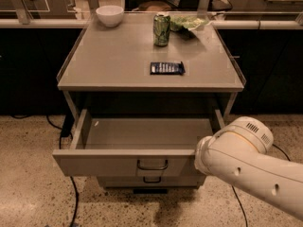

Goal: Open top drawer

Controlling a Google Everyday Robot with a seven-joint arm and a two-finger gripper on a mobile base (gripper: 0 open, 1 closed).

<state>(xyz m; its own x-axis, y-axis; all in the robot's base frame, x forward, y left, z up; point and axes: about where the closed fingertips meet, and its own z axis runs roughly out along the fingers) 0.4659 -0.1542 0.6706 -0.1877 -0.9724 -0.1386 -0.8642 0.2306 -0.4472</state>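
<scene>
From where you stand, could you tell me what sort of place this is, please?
Probably an office break area: a grey-beige metal drawer cabinet on speckled floor, a green drinks can and white bowl on top. The gripper is hidden behind the white robot arm, lower right.
</scene>
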